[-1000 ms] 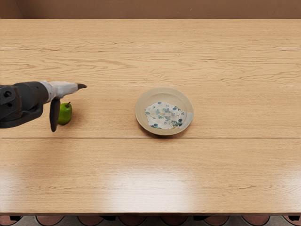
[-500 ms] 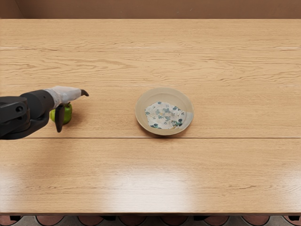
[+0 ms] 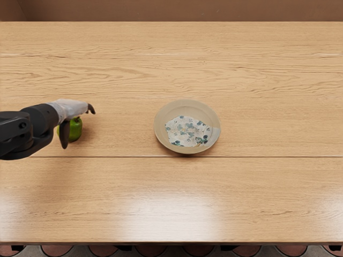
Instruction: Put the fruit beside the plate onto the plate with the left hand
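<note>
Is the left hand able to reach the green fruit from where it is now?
Probably yes: the left hand hangs right over the fruit, and nothing stands between them.

We are seeing only part of the green fruit point(image 3: 76, 130), because the left hand point(image 3: 69, 110) is covering its upper left side. We are not making out whether they touch. The left arm point(image 3: 21, 131) is running off the picture's left edge.

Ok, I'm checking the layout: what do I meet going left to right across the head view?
From the left edge: left arm → green fruit → plate. The robot hand overlaps the fruit, so I skip it.
</note>
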`<state>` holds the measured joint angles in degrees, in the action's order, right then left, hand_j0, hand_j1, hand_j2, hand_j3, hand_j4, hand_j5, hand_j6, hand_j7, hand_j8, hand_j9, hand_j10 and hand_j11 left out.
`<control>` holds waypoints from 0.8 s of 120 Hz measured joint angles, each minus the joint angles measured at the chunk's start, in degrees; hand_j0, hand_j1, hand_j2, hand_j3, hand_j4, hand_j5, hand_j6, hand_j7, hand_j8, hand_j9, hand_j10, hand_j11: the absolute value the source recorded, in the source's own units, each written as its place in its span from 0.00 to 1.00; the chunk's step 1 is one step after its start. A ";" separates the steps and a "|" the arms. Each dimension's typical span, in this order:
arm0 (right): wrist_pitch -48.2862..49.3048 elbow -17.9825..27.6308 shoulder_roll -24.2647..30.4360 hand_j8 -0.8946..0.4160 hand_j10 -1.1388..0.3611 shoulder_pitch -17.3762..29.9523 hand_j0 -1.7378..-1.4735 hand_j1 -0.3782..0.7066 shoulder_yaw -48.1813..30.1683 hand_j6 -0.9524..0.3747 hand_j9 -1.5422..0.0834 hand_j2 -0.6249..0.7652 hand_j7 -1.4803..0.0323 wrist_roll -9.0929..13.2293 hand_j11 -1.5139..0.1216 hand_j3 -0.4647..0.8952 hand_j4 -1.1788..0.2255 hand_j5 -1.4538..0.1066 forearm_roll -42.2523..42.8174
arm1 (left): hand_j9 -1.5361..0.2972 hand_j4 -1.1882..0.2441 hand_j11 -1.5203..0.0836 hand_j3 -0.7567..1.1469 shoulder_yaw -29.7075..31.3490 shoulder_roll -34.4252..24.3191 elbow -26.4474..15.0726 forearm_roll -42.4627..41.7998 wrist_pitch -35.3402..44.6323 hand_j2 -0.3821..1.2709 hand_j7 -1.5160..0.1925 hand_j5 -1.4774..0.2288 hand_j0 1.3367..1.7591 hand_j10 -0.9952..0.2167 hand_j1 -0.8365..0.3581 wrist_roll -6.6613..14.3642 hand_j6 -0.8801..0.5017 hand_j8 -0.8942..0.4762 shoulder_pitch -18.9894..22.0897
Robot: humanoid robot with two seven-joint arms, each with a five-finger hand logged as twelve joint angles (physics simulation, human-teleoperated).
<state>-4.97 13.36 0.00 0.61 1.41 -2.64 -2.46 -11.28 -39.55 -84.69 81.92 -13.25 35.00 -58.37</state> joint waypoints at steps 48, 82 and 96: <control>0.00 0.00 0.00 0.66 0.74 0.00 0.30 0.05 0.00 0.70 0.93 0.45 0.96 0.00 0.91 0.34 0.82 0.91 0.00 | 0.60 0.60 0.68 0.40 1.72 1.05 1.15 0.02 0.04 0.27 0.64 0.62 0.76 0.55 0.66 0.00 0.39 0.41 0.01; 0.00 0.00 0.00 0.66 0.74 0.00 0.30 0.05 0.00 0.70 0.93 0.45 0.96 0.00 0.91 0.34 0.82 0.91 0.00 | 0.55 0.54 0.61 0.40 2.14 0.80 1.95 0.02 0.04 0.28 0.57 0.55 0.76 0.48 0.58 0.00 0.33 0.35 0.01; 0.00 0.00 0.00 0.66 0.74 0.00 0.30 0.05 0.00 0.70 0.93 0.45 0.96 0.00 0.91 0.34 0.82 0.91 0.00 | 0.49 0.48 0.55 0.40 2.19 0.79 2.26 0.06 0.00 0.30 0.51 0.49 0.76 0.41 0.54 0.01 0.31 0.36 0.10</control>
<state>-4.97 13.36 0.00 0.61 1.41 -2.64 -2.46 -9.09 -38.76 -82.43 81.99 -13.26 35.01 -58.27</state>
